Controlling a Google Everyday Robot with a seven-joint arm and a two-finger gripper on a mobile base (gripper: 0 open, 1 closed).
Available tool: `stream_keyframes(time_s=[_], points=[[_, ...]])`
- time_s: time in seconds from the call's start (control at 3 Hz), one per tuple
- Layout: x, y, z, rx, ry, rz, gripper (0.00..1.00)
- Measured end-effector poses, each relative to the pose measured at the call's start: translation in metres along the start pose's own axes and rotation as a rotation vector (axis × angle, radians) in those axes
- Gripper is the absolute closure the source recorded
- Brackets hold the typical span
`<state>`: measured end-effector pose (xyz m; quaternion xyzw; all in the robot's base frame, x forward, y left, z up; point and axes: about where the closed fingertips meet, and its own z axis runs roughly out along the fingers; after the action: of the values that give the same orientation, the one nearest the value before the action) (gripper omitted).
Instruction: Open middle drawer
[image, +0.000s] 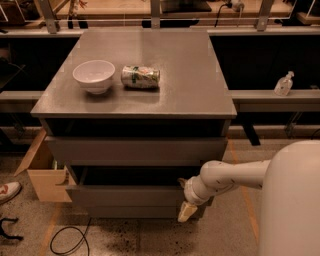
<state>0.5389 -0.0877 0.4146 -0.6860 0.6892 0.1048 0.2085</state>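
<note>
The grey cabinet (135, 102) has three stacked fronts. The middle drawer (125, 196) stands pulled out a little, with a dark gap above its front edge. The taller top front (135, 149) sits above it and the lowest front (135, 212) below. My gripper (186, 210), on the end of the white arm (230, 175), is at the right end of the middle drawer's front, at its upper edge. It does not hold the drawer yet.
A white bowl (93, 75) and a green can lying on its side (140, 77) rest on the cabinet top. A cardboard box (42, 175) stands at the cabinet's left. A black cable (67, 240) lies on the floor. A bottle (283, 83) stands on the right ledge.
</note>
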Motion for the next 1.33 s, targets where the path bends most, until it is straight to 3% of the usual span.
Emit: stream_keyframes(time_s=[0.33,0.67,1.0,1.33], points=[[0.022,0.041,-0.027,-0.057,0.061,0.082,0.56],[0.030,0.060,-0.040,-0.086,0.091,0.117,0.79],[0.030,0.060,-0.040,-0.087,0.091,0.117,1.00],[0.030,0.060,-0.041,-0.087,0.092,0.118,1.00]])
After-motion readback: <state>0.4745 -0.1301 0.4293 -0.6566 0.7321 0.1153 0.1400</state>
